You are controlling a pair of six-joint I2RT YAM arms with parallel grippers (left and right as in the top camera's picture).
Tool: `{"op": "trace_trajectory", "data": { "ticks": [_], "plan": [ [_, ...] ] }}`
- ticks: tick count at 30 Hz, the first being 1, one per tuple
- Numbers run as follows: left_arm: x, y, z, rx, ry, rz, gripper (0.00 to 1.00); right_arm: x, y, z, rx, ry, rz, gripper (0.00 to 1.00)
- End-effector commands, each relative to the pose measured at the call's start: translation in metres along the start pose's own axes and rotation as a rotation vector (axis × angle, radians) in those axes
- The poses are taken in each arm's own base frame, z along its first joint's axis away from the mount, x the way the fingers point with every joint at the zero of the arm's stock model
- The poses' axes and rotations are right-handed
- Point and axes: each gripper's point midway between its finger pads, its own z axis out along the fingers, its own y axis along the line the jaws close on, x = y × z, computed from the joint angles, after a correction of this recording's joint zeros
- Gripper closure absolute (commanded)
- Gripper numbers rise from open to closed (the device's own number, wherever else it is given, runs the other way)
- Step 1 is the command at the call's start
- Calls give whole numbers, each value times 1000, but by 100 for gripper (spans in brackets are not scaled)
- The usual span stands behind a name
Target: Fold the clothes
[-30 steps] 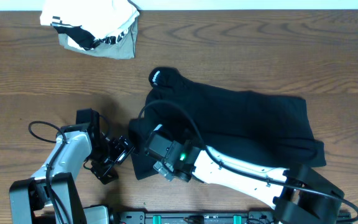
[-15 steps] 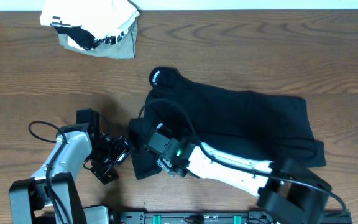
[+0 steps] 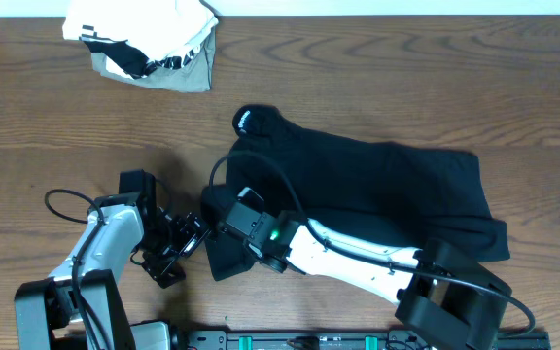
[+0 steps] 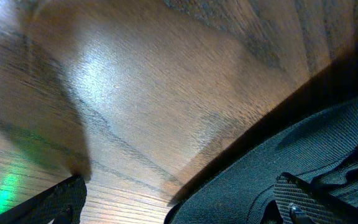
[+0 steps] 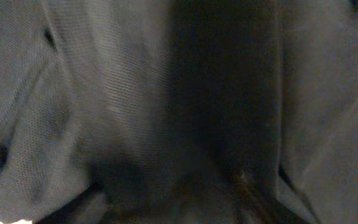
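Overhead view has the black garment (image 3: 387,190) lying mostly flat across the middle and right of the bench (image 3: 406,78). One narrow bit pokes out toward the far left, with a small white tag (image 3: 244,120) showing at its tip. Way off in the far left corner sits a white-and-grey bundle (image 3: 149,44), well apart from the black piece.

The left hand (image 3: 185,238) sits low at the near left, just beside the garment's near-left corner. From the left wrist camera its fingers (image 4: 303,199) are spread wide apart, so it's open and not pinching anything. The dark fabric edge comes in from the right and runs under the right-side finger, with bare wood on the rest.

The right arm (image 3: 358,262) stretches in from the near right, across the front edge of the garment, and the right hand (image 3: 224,219) is down on that same near-left corner. Its wrist camera is just blurry dark cloth filling the whole picture, so honestly I can't tell if it's gripping or not.
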Motion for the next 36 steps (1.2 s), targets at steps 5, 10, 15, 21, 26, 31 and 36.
{"op": "trace_trajectory", "data": {
  "ticks": [5,10,15,21,26,31,36],
  "plan": [
    [-13,9,11,-36,-41,81,2,-8,-16,1,30,-6,38,67],
    [-13,9,11,-36,-41,81,2,-8,-17,1,31,-5,42,75],
    [-13,9,11,-36,-42,81,2,-11,-17,0,30,-11,44,71],
    [-13,9,11,-36,-41,81,2,-21,-18,-9,28,-21,47,73],
    [-13,9,11,-36,-42,81,2,-24,-21,-10,30,-26,43,79],
    [-13,9,11,-36,-41,81,2,-24,-35,-6,42,-17,75,99],
    [-13,9,11,-37,-41,81,2,-23,-46,-3,45,-7,104,99]
  ]
}}
